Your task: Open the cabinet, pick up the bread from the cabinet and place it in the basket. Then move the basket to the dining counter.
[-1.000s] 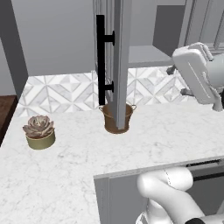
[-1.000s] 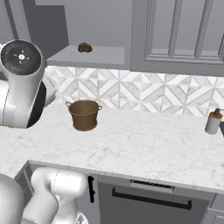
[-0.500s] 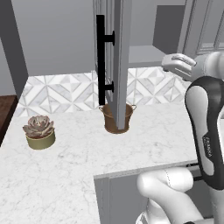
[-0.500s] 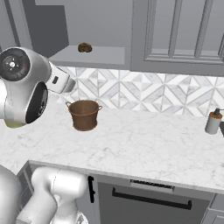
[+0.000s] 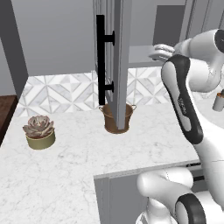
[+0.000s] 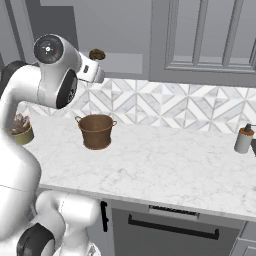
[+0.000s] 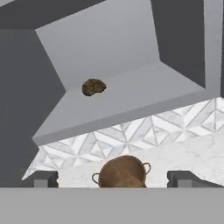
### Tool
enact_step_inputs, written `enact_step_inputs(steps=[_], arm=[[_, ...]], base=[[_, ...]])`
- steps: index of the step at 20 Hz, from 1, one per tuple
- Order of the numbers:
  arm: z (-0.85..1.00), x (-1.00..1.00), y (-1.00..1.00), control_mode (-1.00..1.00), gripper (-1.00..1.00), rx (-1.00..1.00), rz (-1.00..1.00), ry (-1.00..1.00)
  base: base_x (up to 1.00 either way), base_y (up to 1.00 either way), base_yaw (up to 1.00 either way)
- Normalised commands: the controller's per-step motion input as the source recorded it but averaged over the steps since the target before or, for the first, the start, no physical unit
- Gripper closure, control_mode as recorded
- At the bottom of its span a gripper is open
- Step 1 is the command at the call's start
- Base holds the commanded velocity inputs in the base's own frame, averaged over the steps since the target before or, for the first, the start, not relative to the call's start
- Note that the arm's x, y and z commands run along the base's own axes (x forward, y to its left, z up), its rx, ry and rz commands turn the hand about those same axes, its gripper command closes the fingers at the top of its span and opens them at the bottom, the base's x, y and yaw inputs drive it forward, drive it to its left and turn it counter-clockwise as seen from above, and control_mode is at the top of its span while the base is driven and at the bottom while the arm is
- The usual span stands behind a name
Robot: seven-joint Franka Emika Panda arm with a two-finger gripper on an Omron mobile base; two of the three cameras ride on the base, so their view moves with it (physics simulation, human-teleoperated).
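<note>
The arm has swung up and forward since the earlier frame, bringing the end effector to face the open cabinet; its fingertips stand wide apart, holding nothing. One bread lies on the cabinet shelf toward its back left corner. One basket stands on the bench near the back edge below the shelf, with nothing visible inside. One succulent pot sits toward the bench's left edge, one bottle at the right.
</note>
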Motion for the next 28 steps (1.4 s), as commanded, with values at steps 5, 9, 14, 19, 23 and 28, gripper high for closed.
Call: enact_step_inputs(steps=[5, 9, 14, 19, 23, 28], arm=[[-0.3, 0.91, 0.35, -1.0, -1.0, -0.04, -0.03, -0.28], [0.28, 0.96, 0.3, -1.0, -1.0, 0.0, -0.01, 0.06], [0.14, 0.76, 0.08, -1.0, -1.0, 0.0, 0.0, 0.27], [0.02, 0.69, 0.07, -1.0, -1.0, 0.0, 0.0, 0.06], [0.0, 0.63, 0.3, -1.0, -1.0, -0.01, 0.0, 0.0], [-0.08, 0.81, 0.25, -1.0, -1.0, 0.0, 0.05, 0.0]], base=[[0.0, 0.0, 0.0], [0.0, 0.0, 0.0], [0.0, 0.0, 0.0], [0.0, 0.0, 0.0], [0.0, 0.0, 0.0], [0.0, 0.0, 0.0]])
